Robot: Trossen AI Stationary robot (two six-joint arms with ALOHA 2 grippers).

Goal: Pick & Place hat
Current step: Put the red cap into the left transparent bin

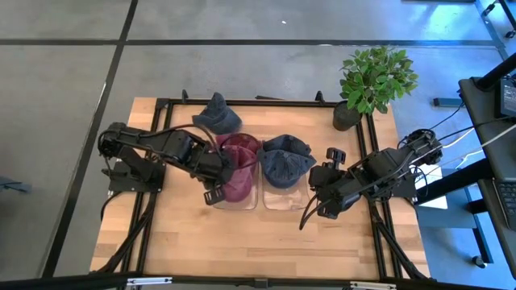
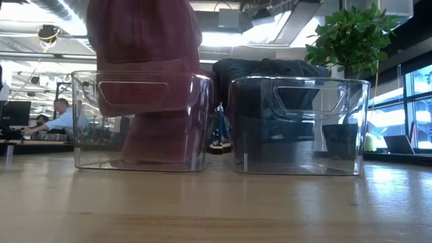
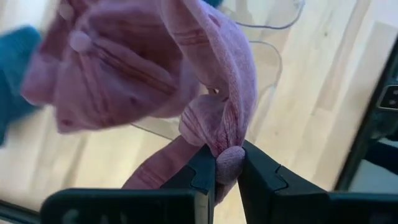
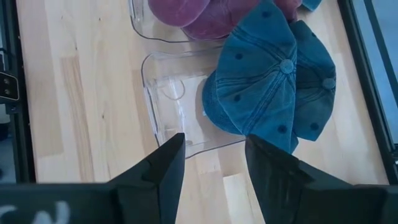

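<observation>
Wooden table [image 1: 177, 234]. Two clear bins: left bin [image 1: 235, 192] receiving maroon hat [image 1: 239, 165], placing step underway. Left gripper [image 3: 226, 177], pinching hat fabric at bin's 9 o'clock; next: release. Right gripper [image 4: 214, 165], spread, idle at 3 o'clock.

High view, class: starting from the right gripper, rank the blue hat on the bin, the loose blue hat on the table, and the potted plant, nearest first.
From the right gripper:
1. Blue hat on the bin, just beside it, toward table centre.
2. Potted plant, at the table's far right corner.
3. Loose blue hat, far edge, across on the left arm's side.
</observation>
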